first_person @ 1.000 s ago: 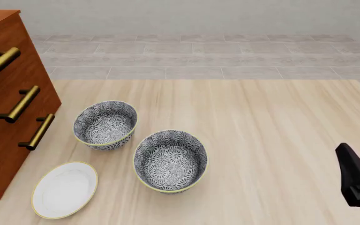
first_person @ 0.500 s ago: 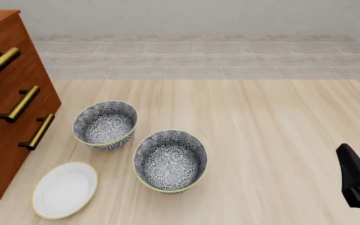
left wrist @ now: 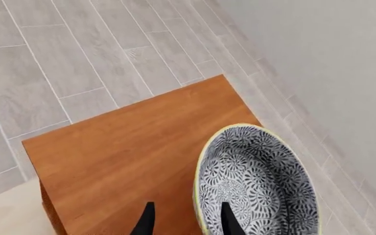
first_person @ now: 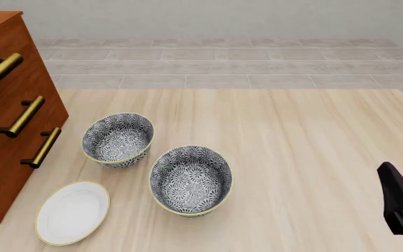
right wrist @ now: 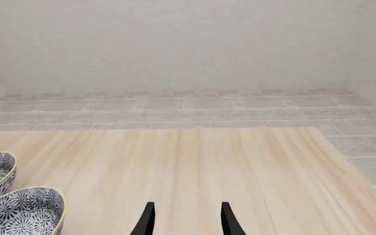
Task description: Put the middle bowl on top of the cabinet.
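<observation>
Left wrist view: the middle bowl [left wrist: 260, 186] sits over the cabinet [left wrist: 123, 152] top, looking set down. It's empty, and the left hand [left wrist: 187, 223] is spread wide astride its rim, not pinching.

Front view: basically nothing's moved in the last second. Two empty patterned bowls [first_person: 117, 139] and a white plate [first_person: 72, 212] are on the counter [first_person: 293, 136].

Right wrist view: the right hand [right wrist: 184, 220] is open and holding nothing.

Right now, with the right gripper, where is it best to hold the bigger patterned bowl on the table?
Take the bigger bowl by its right rim, coming from above, one finger inside, one outside. It stands upright and open; that side is free, while the smaller bowl and plate sit on its left.
</observation>
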Controlling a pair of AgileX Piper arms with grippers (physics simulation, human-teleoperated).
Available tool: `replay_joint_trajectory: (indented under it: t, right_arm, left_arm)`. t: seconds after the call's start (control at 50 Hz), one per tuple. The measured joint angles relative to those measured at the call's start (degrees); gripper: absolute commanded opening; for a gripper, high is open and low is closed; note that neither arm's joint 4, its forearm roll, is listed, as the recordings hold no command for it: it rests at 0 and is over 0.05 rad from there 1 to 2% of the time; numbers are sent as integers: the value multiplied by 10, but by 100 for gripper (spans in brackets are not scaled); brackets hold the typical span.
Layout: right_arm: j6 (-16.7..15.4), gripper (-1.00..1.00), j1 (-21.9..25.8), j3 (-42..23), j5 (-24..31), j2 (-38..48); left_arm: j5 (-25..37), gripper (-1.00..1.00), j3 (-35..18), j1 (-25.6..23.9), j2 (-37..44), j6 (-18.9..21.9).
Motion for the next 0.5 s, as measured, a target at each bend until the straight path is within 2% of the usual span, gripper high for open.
replay_joint_trajectory:
  t: [0.5]
  right_arm:
    - [1,100,0,-5,10,-8]
  left_arm:
    - [24,100,-34,-10,-28,-2]
